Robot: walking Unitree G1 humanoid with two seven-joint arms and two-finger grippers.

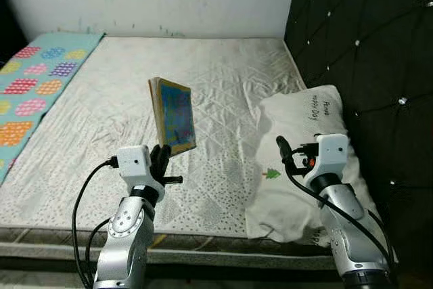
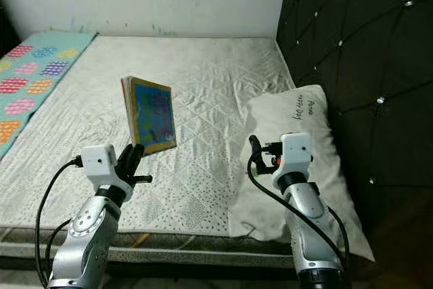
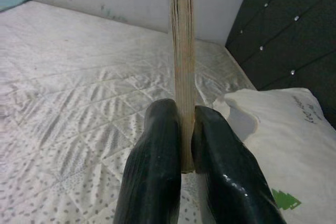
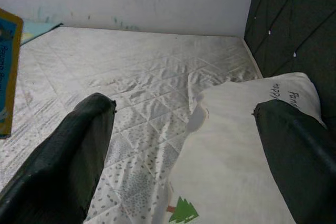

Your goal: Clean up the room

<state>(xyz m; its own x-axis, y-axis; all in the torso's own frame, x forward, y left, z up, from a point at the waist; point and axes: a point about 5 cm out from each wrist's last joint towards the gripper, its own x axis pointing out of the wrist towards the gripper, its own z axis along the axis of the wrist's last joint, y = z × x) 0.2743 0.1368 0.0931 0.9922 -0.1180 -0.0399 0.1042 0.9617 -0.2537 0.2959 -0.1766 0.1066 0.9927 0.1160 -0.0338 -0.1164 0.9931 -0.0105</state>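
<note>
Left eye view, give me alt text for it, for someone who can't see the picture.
The robot's left gripper holds a colourful book upright above a white quilted mattress. Its right gripper hangs open over a white pillow beside a dark tufted headboard. A turquoise blanket with coloured patches lies along the far left edge.

Pale bedding, one bright book, dark padded wall.

The book (image 1: 174, 115) has a blue cover with small coloured pictures and a yellow-tan border. The mattress (image 1: 223, 86) is off-white, quilted in diamonds with grey speckles. A turquoise blanket (image 1: 34, 86) carries pink, orange, yellow and purple dotted patches. The white pillow (image 1: 304, 160) shows a little green tree and dark lettering. The headboard (image 1: 365, 45) is black, tufted, with shiny studs.
</note>
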